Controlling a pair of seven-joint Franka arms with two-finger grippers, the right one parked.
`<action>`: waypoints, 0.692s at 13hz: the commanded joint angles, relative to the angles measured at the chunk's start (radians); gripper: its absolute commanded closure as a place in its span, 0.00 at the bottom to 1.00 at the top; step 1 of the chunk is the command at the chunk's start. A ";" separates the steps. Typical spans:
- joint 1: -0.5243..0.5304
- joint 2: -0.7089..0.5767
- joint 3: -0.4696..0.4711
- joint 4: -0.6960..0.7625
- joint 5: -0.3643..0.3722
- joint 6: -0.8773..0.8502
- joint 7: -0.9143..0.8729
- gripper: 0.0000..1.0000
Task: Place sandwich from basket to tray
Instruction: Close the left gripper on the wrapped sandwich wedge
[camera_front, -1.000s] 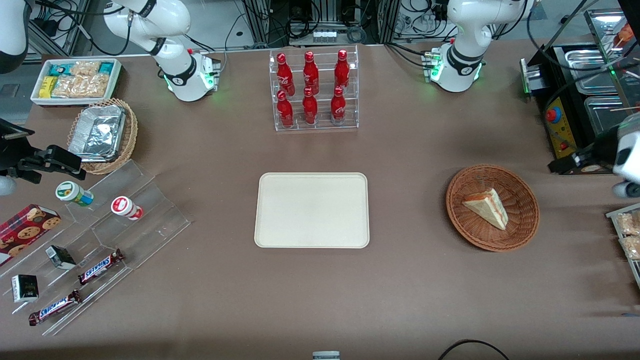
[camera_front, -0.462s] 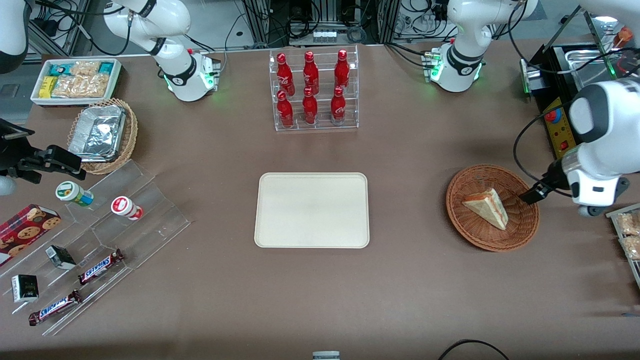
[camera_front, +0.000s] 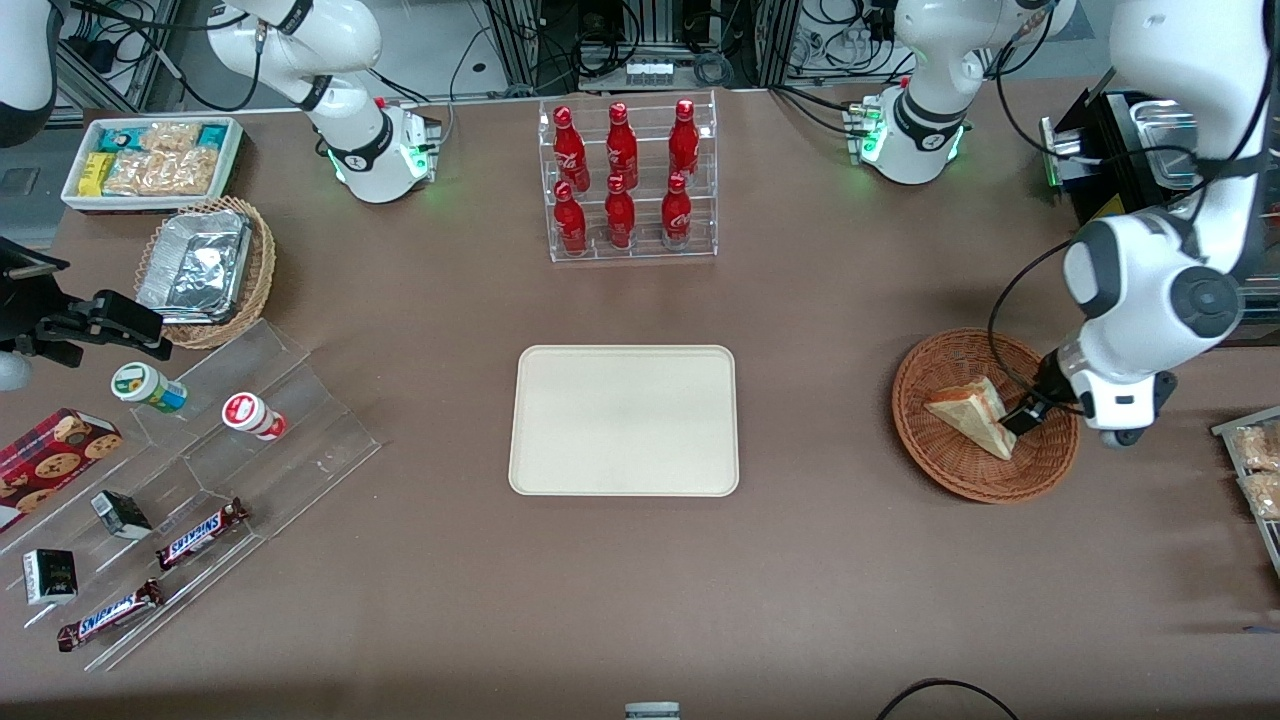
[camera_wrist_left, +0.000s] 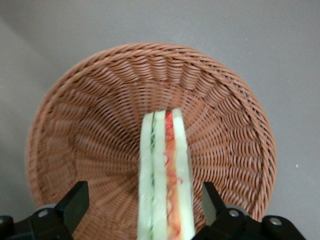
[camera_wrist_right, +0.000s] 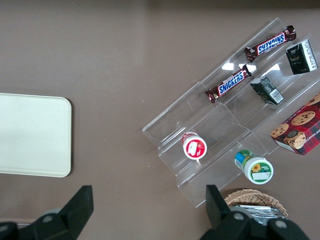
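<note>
Reddish-brown wicker first: found the round, shallow basket (camera_front: 950, 480) toward the working arm's end of the table, well apart from the cream-beige tray (camera_front: 625, 420) at mid-table. Saw the sandwich (camera_front: 965, 415) lying in the basket, a pale triangular wedge. Noted its bread face uppermost in the front view.

Found the left arm's gripper (camera_front: 1020, 418) low over the basket, just beside the sandwich on the side toward the working arm's end. Could not tell from the front whether it touched the bread.

From the left wrist camera, saw the basket (camera_wrist_left: 100, 100) filling most of the view, woven rings plain on its wall. Saw the sandwich (camera_wrist_left: 165, 175) edge-on, with green filling layers beside orange-red ones between white bread. Found the gripper (camera_wrist_left: 142, 197) spread wide, one black finger (camera_wrist_left: 75, 200) to each side of the wedge and clear of it. Held nothing.

Found the tray (camera_wrist_right: 30, 135) bare in the right wrist view as well.

Elsewhere, noted a clear rack of six red cola bottles (camera_front: 630, 180), farther from the front camera than the tray. Toward the parked arm's end, saw a white bin of snack packets (camera_front: 150, 160), a tan basket with a foil tray (camera_front: 195, 265), and a stepped acrylic stand (camera_front: 300, 440). On the stand, made out two Snickers bars (camera_front: 200, 532), two small cups (camera_front: 250, 415) and a cookie box (camera_front: 50, 455).
</note>
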 joint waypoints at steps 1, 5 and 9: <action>-0.010 0.048 0.000 -0.032 -0.010 0.100 -0.024 0.00; -0.022 0.092 -0.005 -0.033 -0.013 0.125 -0.027 0.00; -0.028 0.105 -0.008 -0.027 -0.050 0.116 -0.044 0.21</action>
